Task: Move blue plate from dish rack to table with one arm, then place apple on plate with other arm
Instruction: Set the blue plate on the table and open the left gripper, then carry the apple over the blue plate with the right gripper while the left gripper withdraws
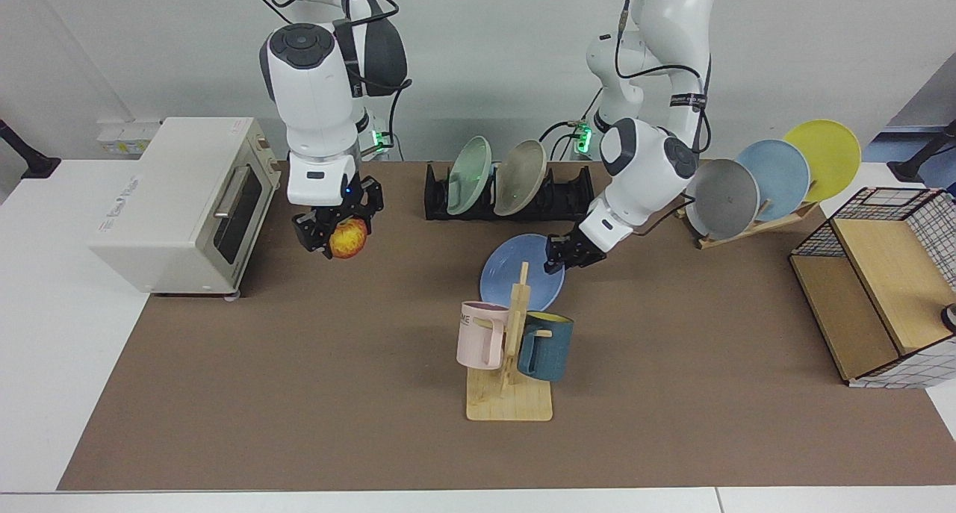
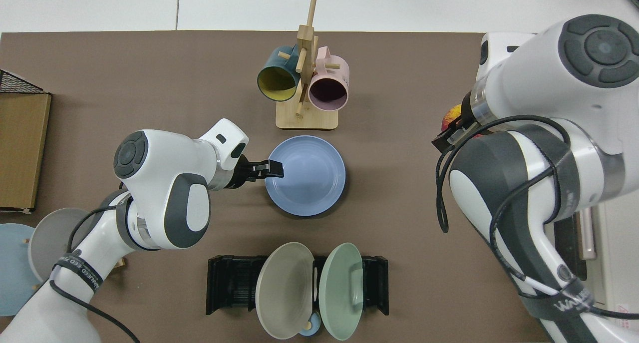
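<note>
Surface: your brown-matted surface (image 1: 314,393) carries a black dish rack (image 1: 556,196) at its far edge, holding a green plate (image 1: 469,175) and a beige plate (image 1: 520,177).
Left end effector (image 1: 556,257): you see it opening at the rim of the blue plate (image 1: 508,270), low over the surface between the rack and the mug stand (image 1: 510,393).
Right end effector (image 1: 337,233): closed around the apple (image 1: 348,238), held above the surface beside the toaster oven (image 1: 179,203) at far left.
</note>
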{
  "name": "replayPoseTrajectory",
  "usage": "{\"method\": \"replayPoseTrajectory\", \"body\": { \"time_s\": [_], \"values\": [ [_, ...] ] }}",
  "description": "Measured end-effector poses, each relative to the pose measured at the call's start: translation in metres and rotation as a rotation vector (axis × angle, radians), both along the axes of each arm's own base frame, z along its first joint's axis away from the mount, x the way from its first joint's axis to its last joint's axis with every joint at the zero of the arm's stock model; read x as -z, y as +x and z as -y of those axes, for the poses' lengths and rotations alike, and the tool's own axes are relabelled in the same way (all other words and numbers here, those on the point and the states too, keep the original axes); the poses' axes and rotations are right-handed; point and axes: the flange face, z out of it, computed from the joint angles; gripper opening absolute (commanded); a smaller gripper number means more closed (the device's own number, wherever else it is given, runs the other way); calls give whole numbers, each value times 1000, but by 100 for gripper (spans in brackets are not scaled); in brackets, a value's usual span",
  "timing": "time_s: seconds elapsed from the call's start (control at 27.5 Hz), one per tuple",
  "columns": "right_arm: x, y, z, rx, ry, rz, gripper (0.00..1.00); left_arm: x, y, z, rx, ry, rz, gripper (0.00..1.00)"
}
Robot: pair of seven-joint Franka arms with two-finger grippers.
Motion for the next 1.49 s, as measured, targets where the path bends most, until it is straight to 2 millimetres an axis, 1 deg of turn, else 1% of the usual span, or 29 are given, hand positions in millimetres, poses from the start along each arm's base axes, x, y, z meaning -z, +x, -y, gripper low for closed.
{"method": "replayPoseTrajectory", "body": {
  "time_s": [0.07, 0.18, 0.29, 0.47, 0.55, 0.62, 0.73, 0.8, 0.91, 1.05, 1.16, 1.31, 1.49],
  "values": [
    [0, 0, -1, 66, 8, 5, 8, -1, 0, -1, -1, 0, 1, 90],
    [0, -1, -5, 218, 35, 10, 7, -6, 0, -4, 12, 15, 4, 90],
    [0, -3, -10, 342, 89, -2, 6, -20, 1, -15, 56, 68, 3, 90],
    [-2, -6, -20, 505, 181, -40, 5, -70, 4, -50, 137, 221, -5, 90],
    [-2, -7, -24, 548, 194, -49, 5, -95, 4, -63, 164, 287, -1, 91],
    [0, -9, -31, 559, 193, -54, 5, -117, 5, -71, 177, 328, 2, 91],
    [4, -18, -54, 544, 186, -65, 5, -147, 5, -78, 190, 368, 0, 92],
    [9, -25, -72, 558, 179, -74, 5, -161, 5, -83, 196, 390, -6, 96],
    [16, -33, -96, 607, 179, -76, 5, -183, 7, -94, 205, 404, -14, 98],
    [30, -43, -130, 644, 179, -81, 5, -211, 8, -108, 223, 406, -18, 98],
    [42, -49, -156, 684, 179, -71, 5, -223, 9, -115, 222, 405, -17, 99],
    [61, -60, -191, 720, 150, -49, 5, -231, 10, -122, 220, 405, -12, 99],
    [94, -68, -223, 769, 125, -52, 5, -237, 11, -131, 212, 404, -1, 99]
  ]
}}
